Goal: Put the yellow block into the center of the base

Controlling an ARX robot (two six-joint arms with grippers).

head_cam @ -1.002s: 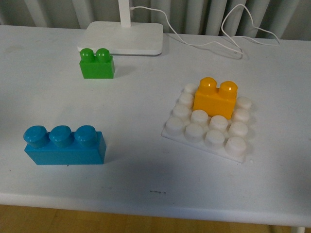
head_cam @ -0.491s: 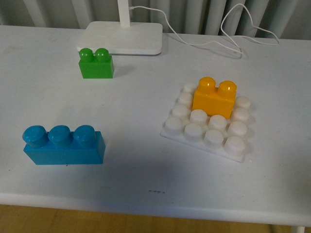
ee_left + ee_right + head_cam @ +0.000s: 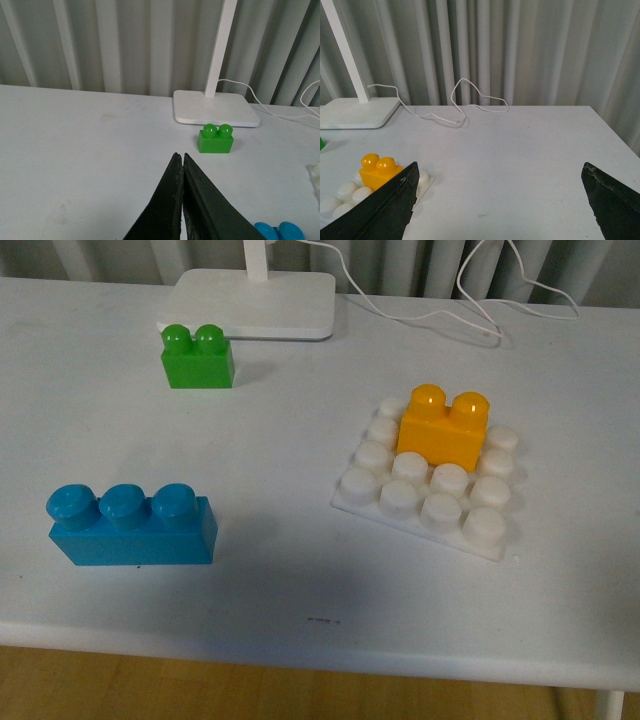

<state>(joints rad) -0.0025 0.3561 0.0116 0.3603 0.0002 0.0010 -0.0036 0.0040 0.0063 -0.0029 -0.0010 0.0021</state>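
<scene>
The yellow block [image 3: 444, 429] stands upright on the white studded base [image 3: 430, 486], over the base's middle studs toward its far side. In the right wrist view the yellow block [image 3: 379, 169] shows on the base [image 3: 342, 197] beside one finger. My right gripper [image 3: 500, 170] is open, fingers wide apart over bare table, holding nothing. My left gripper [image 3: 179, 157] is shut with nothing in it, its tips pointing toward the green brick. Neither arm appears in the front view.
A green two-stud brick [image 3: 198, 357] sits in front of the white lamp foot [image 3: 255, 303]. A blue three-stud brick [image 3: 130, 525] lies at the near left. The lamp's white cable [image 3: 440, 305] trails along the table's back edge.
The front view has shifted slightly, so everything sits a little higher in the picture. The blocks and base keep their places relative to each other.
</scene>
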